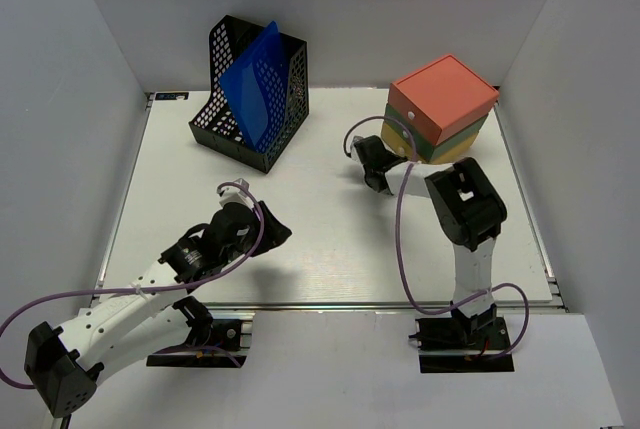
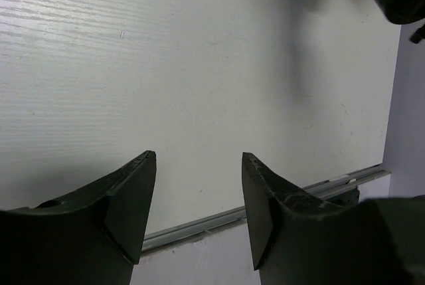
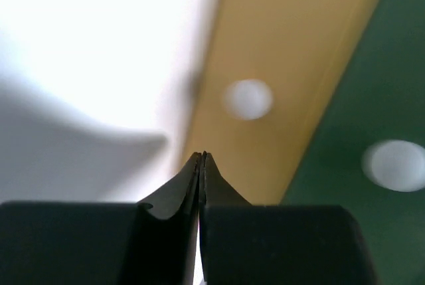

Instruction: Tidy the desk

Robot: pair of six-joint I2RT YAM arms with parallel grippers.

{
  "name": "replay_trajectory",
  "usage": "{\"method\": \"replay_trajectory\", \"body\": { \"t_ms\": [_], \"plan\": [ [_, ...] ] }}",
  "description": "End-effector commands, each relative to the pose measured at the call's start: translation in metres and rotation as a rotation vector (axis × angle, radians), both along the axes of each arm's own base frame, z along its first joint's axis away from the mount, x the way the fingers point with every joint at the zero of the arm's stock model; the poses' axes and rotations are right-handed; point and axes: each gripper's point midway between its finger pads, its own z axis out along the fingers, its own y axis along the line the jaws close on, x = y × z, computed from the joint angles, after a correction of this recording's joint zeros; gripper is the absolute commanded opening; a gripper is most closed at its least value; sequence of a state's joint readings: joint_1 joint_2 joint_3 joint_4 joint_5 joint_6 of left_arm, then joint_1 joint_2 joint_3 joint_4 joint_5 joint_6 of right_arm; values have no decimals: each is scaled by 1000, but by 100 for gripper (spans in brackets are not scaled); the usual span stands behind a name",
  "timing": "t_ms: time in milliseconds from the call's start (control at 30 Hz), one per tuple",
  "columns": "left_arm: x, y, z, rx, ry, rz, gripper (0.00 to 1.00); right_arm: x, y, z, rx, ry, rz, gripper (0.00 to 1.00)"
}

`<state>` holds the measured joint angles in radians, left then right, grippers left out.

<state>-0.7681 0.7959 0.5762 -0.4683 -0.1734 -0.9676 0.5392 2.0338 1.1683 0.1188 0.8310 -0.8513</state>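
Left gripper (image 2: 199, 159): jaws spread apart, nothing between them; released.
Left gripper, setting: it hangs over the near left part of the desk (image 1: 330, 239). In the wrist view the ribbed white top fills the space past the fingertips, with the metal rail (image 2: 265, 208) crossing low in the picture.
Right gripper (image 3: 201, 157): fingers pressed together tip to tip, clenched on nothing visible.
Right gripper, setting: over the far right part of the desk, tips pointed at the yellow drawer (image 3: 285, 66), just below its white knob (image 3: 247, 99). Contact cannot be told.
Green drawer (image 3: 372, 86): on top of the yellow one, with a white knob of its own.
Drawer stack (image 1: 445, 94): orange over green over yellow, at the far right corner of the desk.
Mesh file holder (image 1: 225, 124): black, at the far left centre, well apart from both grippers.
Blue folder (image 1: 255, 84): standing tilted inside the holder.
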Motion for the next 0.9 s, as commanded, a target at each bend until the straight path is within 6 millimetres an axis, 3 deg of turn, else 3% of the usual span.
{"method": "replay_trajectory", "body": {
  "t_ms": [0, 33, 67, 133, 200, 300, 333, 367, 400, 467, 633, 867],
  "plan": [
    [2, -2, 15, -17, -45, -19, 64, -28, 48, 37, 343, 185, 116, 0],
    [2, -3, 16, -20, -53, -27, 64, -46, 80, 39, 526, 326, 238, 0],
    [1, -5, 20, -30, -65, -37, 64, -67, 85, 64, 593, 376, 267, 0],
    [3, -7, 25, -33, -91, -52, 65, -88, 113, 91, 753, 434, 350, 27],
    [5, -7, 33, -37, -115, -59, 69, -107, 120, 118, 828, 455, 375, 54],
    [7, -9, 48, -23, -159, -85, 73, -118, 115, 143, 911, 422, 345, 58],
    [8, -9, 52, -17, -170, -93, 74, -118, 109, 157, 936, 364, 314, 69],
    [9, -9, 60, -16, -185, -98, 74, -118, 107, 164, 951, 333, 300, 70],
    [10, -9, 64, -2, -200, -107, 76, -118, 105, 170, 965, 307, 289, 84],
    [11, -7, 74, 13, -219, -118, 78, -126, 100, 186, 994, 264, 287, 89],
    [15, 1, 89, 87, -254, -120, 81, -144, 87, 213, 1055, 174, 278, 89],
    [23, -8, 111, 107, -355, -185, 83, -158, 69, 228, 1071, 103, 292, 89]
  ]
}}
